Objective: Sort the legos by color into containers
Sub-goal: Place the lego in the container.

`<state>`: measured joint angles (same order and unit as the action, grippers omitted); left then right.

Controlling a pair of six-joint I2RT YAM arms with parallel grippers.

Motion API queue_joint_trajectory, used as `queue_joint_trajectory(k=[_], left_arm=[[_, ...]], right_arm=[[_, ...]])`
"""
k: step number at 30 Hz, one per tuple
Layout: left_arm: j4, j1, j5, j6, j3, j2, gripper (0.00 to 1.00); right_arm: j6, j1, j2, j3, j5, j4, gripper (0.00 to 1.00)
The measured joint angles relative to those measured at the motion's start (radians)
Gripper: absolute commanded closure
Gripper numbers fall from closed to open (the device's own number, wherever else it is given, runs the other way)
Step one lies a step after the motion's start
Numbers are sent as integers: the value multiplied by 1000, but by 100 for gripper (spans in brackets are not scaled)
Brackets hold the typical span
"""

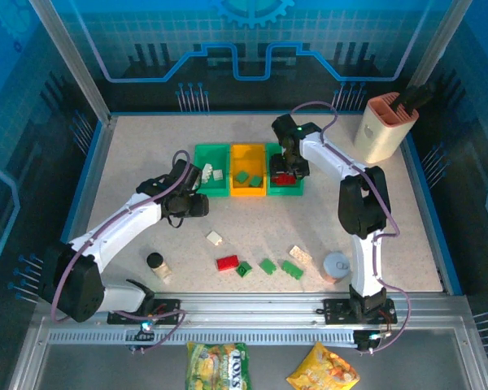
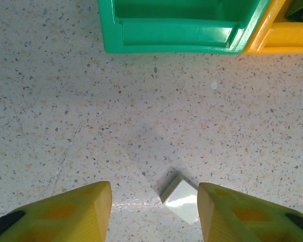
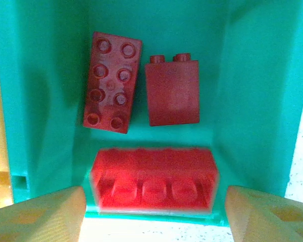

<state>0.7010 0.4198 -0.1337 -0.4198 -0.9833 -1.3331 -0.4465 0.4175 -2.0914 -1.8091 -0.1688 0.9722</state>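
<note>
L tool [image 2: 155,204] is hanging open over a cream brick [image 2: 181,200] lying on the desk [image 2: 91,126] near the left green bin [image 2: 177,30]. It's looking light, stiff, prob. slick, so I'd pinch the flat sides. R tool [image 3: 155,201] is gaping wide over reds [image 3: 111,80] in the right bin [image 3: 252,75].

2 red legos [image 3: 165,96] lie in a green container [image 3: 252,101] under the parted tool [image 3: 155,201], and a third is still falling.

Just ahead of the right claw [image 3: 155,201], the nearest red brick [image 3: 154,179] is blurred, its studs smeared, and the right green bin [image 3: 252,75] under it runs past the top edge. Ahead of the left claw [image 2: 154,201], the left green bin [image 2: 177,25] and orange-yellow bin [image 2: 288,35] are cut by the top edge, their far ends unseen.
</note>
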Motion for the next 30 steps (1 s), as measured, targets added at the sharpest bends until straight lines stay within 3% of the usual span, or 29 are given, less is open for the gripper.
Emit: queue_joint_trajectory(k=[19,30], left_arm=[[23,1,54,-9,8,28,51],[58,116,63,-88,55,40,48]], right_arm=[[-2,0,39,21,-11,-5,23],[-1,-1,127,105,-8,-26,23]])
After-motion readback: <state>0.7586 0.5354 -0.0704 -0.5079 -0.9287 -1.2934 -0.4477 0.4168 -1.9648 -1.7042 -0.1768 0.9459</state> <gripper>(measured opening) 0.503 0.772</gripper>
